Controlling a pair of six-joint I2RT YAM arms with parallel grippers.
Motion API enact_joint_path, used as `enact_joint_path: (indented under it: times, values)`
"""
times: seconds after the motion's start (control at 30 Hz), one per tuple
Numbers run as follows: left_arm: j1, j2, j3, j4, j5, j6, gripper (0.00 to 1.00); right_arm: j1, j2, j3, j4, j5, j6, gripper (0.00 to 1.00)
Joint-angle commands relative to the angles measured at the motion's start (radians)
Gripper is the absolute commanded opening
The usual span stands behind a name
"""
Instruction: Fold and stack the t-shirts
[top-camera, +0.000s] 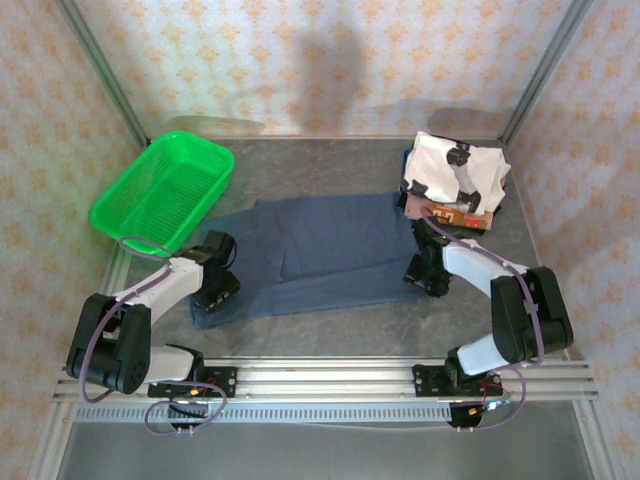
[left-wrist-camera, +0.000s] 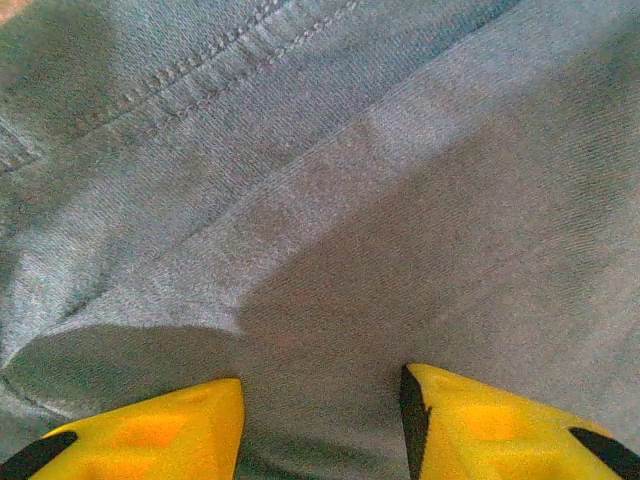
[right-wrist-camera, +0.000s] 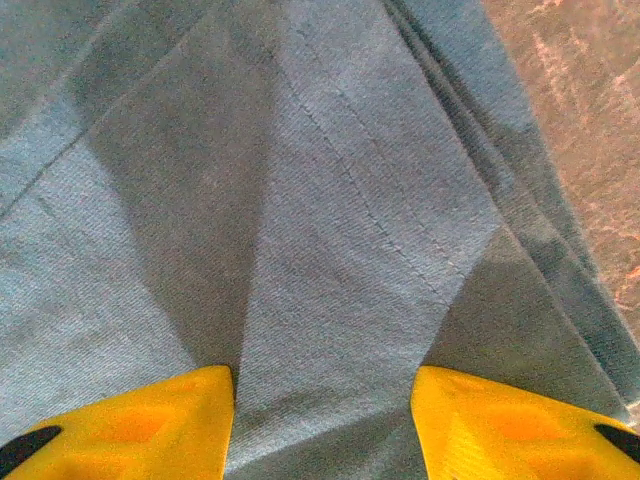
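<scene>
- The slate-blue t-shirt (top-camera: 320, 250) is laid flat across the middle of the table (top-camera: 340, 335), with a doubled panel showing near its centre
- The left gripper (top-camera: 216, 284) is set down on the shirt's near left corner; its yellow fingers (left-wrist-camera: 150, 430) are seen apart with cloth between them, and whether that cloth is nipped cannot be told
- The right gripper (top-camera: 424, 274) is set at the shirt's near right edge, beside the layered hem; its fingers (right-wrist-camera: 500, 425) are likewise apart over a raised ridge of cloth, and a grip cannot be confirmed
- The step in hand is judged to be the taking of both near corners for a fold away from the bases; it is best done if every layer at the right edge is caught together and both corners are lifted level and carried at one pace, so that the crease is kept straight
- The white t-shirt with black patches (top-camera: 455, 165) is stacked on the brown/orange printed t-shirt (top-camera: 452, 214) at the far right, just beside the blue shirt's far right corner; that corner should be cleared during the fold
- The green basket (top-camera: 165, 190) is tilted near the far left corner; open room is left along the far middle of the table and in the bare strip at the near edge
</scene>
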Motion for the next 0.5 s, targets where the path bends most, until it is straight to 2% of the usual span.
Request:
enact_joint_path:
  times: [0.0, 0.13, 0.2, 0.3, 0.47]
  values:
    - [0.012, -0.009, -0.026, -0.063, -0.059, 0.011, 0.47, 0.037, 0.052, -0.012, -0.118, 0.057, 0.020, 0.51]
    - [0.013, -0.029, -0.040, -0.083, -0.061, 0.009, 0.47, 0.099, 0.040, -0.043, -0.175, 0.052, 0.037, 0.51]
    - [0.013, -0.044, -0.049, -0.098, -0.063, 0.011, 0.48, 0.129, 0.022, -0.047, -0.181, 0.046, 0.023, 0.45]
    - [0.013, -0.071, -0.067, -0.119, -0.061, 0.015, 0.54, 0.147, 0.035, -0.009, -0.243, 0.051, 0.027, 0.41]
    - [0.013, -0.147, -0.097, -0.159, -0.049, 0.012, 0.59, 0.209, 0.065, 0.045, -0.317, 0.030, 0.029, 0.39]
